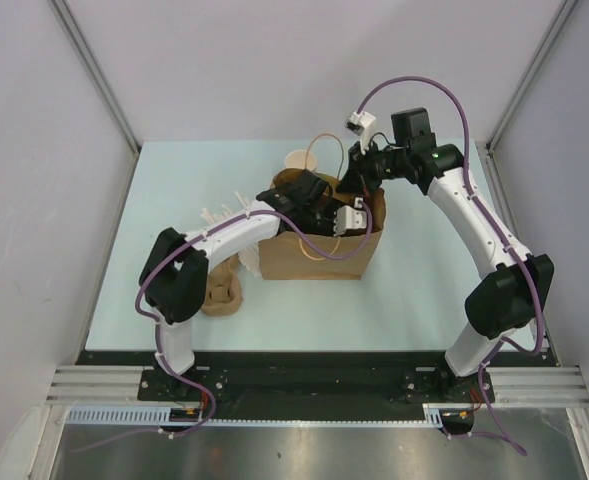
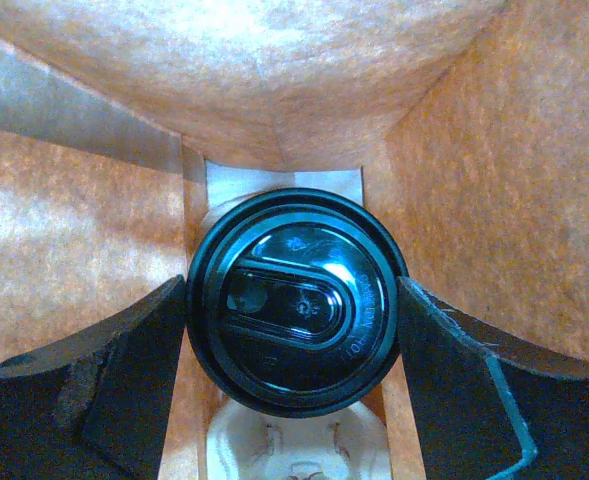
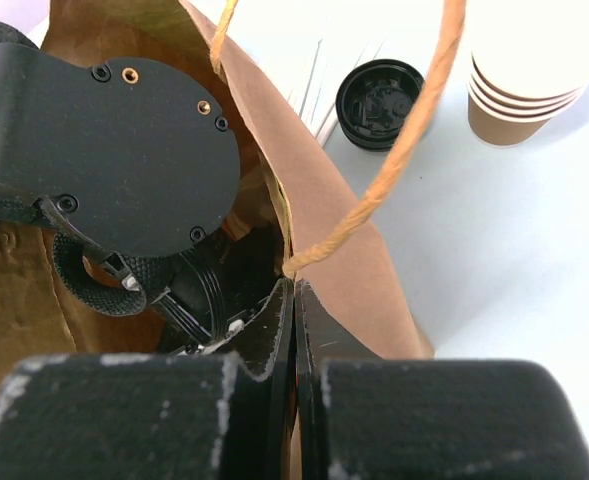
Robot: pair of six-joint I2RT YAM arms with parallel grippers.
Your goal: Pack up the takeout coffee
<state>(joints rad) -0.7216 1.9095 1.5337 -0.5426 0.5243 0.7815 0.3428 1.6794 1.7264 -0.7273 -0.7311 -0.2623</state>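
A takeout coffee cup (image 2: 296, 300) with a round black lid stands low inside the brown paper bag (image 1: 319, 250). My left gripper (image 2: 294, 305) reaches down into the bag (image 1: 319, 205), and its two black fingers (image 2: 104, 380) touch the lid's left and right sides. Only the cup's lid shows. My right gripper (image 3: 296, 300) is shut on the bag's top rim at its right side (image 1: 366, 188), just under a twine handle (image 3: 394, 160). It holds the mouth open.
A stack of lidless tan cups (image 1: 301, 160) stands behind the bag (image 3: 524, 80), with a loose black lid (image 3: 379, 100) beside it. White sticks (image 1: 224, 215) and a tan crumpled thing (image 1: 224, 290) lie left of the bag. A white object (image 2: 299, 450) lies on the bag's floor.
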